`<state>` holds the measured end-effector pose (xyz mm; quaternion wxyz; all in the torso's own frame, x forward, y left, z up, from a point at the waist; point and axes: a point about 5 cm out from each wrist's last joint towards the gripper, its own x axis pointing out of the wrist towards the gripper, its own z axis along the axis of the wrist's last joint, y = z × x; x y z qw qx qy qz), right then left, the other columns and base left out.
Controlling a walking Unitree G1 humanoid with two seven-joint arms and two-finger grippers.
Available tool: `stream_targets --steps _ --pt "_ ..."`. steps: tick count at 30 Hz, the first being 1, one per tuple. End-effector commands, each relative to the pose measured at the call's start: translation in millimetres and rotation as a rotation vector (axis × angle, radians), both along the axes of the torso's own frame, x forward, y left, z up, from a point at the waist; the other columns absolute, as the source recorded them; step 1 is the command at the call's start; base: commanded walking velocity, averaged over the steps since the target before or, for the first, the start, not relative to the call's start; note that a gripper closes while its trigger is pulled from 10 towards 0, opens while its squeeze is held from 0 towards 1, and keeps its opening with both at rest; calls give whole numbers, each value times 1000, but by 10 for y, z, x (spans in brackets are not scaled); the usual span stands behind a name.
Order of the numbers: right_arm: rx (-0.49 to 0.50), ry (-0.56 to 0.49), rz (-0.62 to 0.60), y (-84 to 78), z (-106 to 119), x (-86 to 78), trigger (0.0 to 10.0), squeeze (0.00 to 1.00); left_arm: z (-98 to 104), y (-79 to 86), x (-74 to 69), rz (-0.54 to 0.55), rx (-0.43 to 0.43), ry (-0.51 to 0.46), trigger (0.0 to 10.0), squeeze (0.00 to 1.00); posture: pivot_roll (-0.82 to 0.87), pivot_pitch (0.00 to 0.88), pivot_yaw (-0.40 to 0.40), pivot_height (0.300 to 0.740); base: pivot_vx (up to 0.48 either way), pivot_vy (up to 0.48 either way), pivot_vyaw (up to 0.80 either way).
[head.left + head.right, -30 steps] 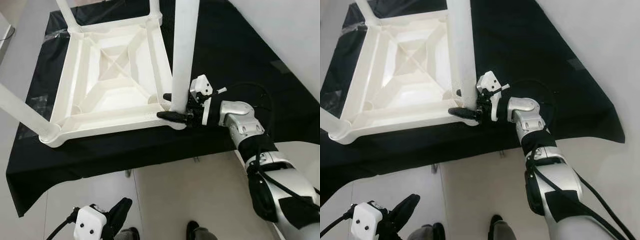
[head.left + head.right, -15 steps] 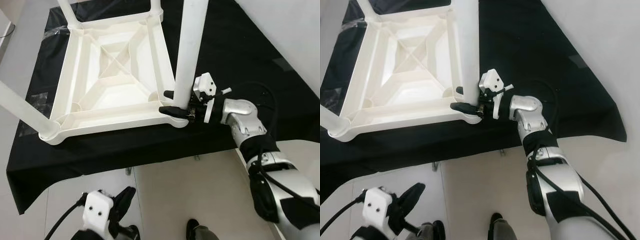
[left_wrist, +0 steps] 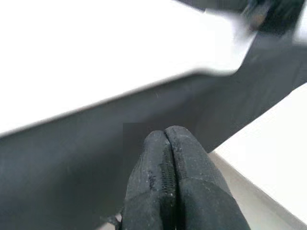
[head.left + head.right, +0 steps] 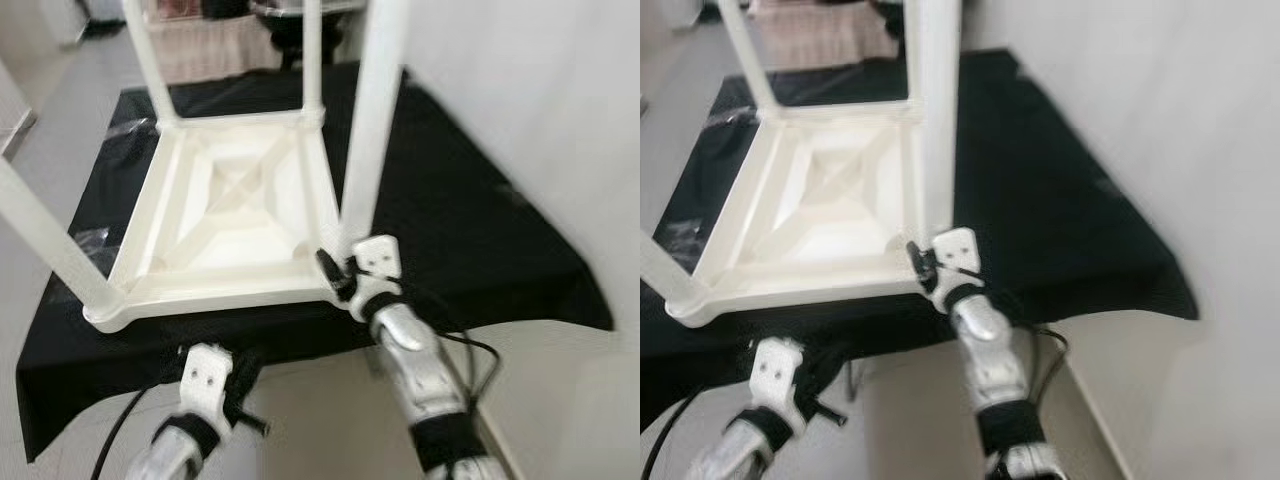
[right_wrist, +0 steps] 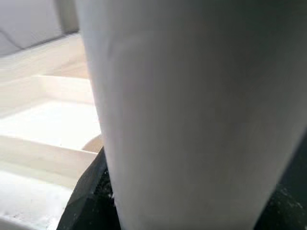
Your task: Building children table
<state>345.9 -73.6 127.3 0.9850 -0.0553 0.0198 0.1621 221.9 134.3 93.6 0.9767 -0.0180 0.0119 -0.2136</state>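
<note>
White plastic children's table (image 4: 215,215), inverted, tabletop face down on a black cloth (image 4: 470,230) that covers a low platform beside a pale wall (image 4: 560,120). Underside: square frame with diagonal ribs crossing at the centre. Legs: four white tubes standing upward from the corners; the near-right leg (image 4: 368,130) rises just beside the right gripper, the near-left leg (image 4: 45,240) leans out toward the left edge of the head views, and the two far legs stand at the back corners. Right gripper (image 4: 338,280): at the near-right corner of the table, its black fingers (image 5: 88,191) set on either side of the base of the near-right leg; the right wrist view has that leg pressed close between them, so the grip reads as closed on the leg. Right arm: silver, reaching up from below toward that corner. Left gripper (image 3: 165,167): low, in front of the cloth's hanging near edge, fingers pressed together with nothing between them. Head views slightly blurred. Floor (image 4: 300,420): pale, below the cloth edge.
</note>
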Motion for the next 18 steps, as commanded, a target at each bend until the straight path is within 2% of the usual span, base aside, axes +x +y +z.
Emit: stream_targets --steps 1,3,4,5,7,8,10,11,15,16,18 --pt "-68 203 -35 -31 -455 -99 0 0 -86 29 3 12 8 30 10000 0 67 64 4 740 0 0 0" --pt "-82 189 -14 200 -310 76 0 0 -116 11 130 12 10 23 10000 0 71 28 -6 740 0 0 0" --pt "-82 189 -14 200 -310 76 0 0 -116 11 130 12 10 23 10000 0 71 28 -6 740 0 0 0" --pt "-81 191 -15 297 -223 115 10000 0 -135 -4 209 12 11 18 10000 0 73 17 -6 740 0 0 0" --pt "-81 188 -14 306 -185 121 10000 12 -144 -10 238 13 11 17 10000 0 71 10 -8 740 0 0 0" --pt "-79 182 -17 294 -153 131 10000 710 -149 -16 260 13 12 15 10000 0 66 6 -12 740 0 0 0" --pt "-79 182 -17 294 -153 131 10000 710 -149 -16 260 13 12 15 10000 0 66 6 -12 740 0 0 0" --pt "-80 165 -16 279 -108 137 10000 1000 -155 -27 283 12 12 11 10000 0 58 7 -19 740 0 0 0" --pt "8 47 75 107 202 258 10000 1000 -160 -66 309 15 5 -2 10000 0 39 15 -24 740 0 0 0" --pt "8 47 75 107 202 258 10000 1000 -160 -66 309 15 5 -2 10000 0 39 15 -24 740 0 0 0" --pt "29 4 205 87 323 301 10000 1000 -165 -82 300 13 1 -10 10000 0 41 24 -24 740 0 0 0"
